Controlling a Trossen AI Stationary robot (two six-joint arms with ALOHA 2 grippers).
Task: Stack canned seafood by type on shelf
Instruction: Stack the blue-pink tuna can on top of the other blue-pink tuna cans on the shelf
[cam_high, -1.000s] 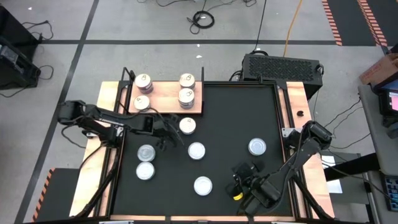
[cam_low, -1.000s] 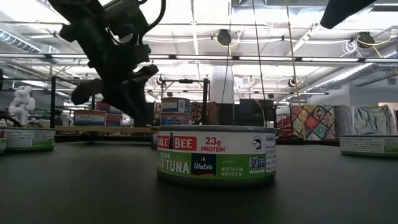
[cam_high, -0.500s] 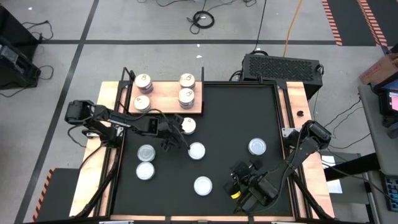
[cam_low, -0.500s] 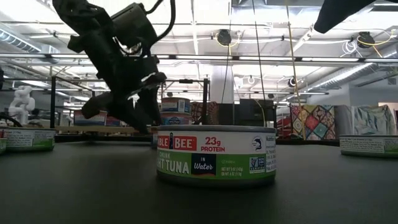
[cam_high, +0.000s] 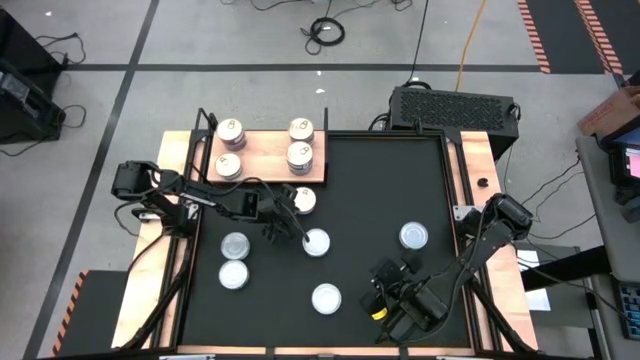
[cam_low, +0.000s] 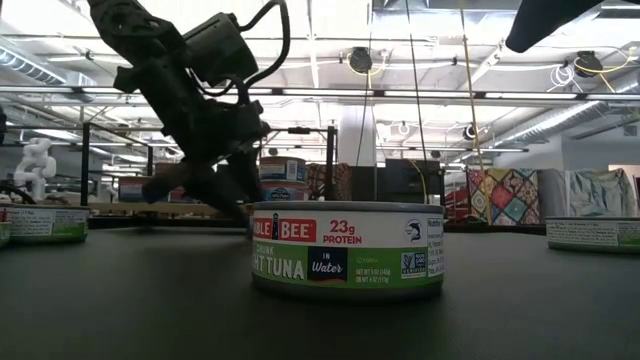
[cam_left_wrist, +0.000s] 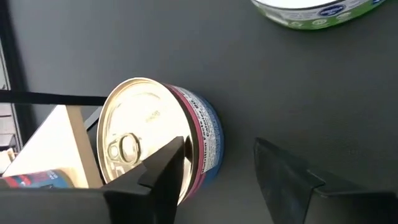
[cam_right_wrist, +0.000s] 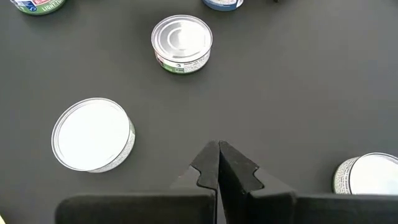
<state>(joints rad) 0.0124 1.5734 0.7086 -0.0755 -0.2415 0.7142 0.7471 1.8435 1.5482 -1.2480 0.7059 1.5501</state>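
On far-left light wooden board shelf (cam_high: 262, 158): 4 gold-lidded round tins (cam_high: 298, 157) placed. Left gripper (cam_high: 287, 222), jaws open, empty, beside 5th gold-lidded tin (cam_high: 302, 201) on black mat (cam_high: 380, 190); 5 silver-lidded flat tins (cam_high: 326, 297) left. Right gripper (cam_high: 385, 292) near-right, jaws closed, idle.

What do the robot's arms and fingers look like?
Both arms are black and thin, built from jointed links with black cables looping along them. The left gripper has two flat, dark, wedge-shaped fingers. The right gripper has the same dark fingers, and the high view shows a small yellow patch beside it.
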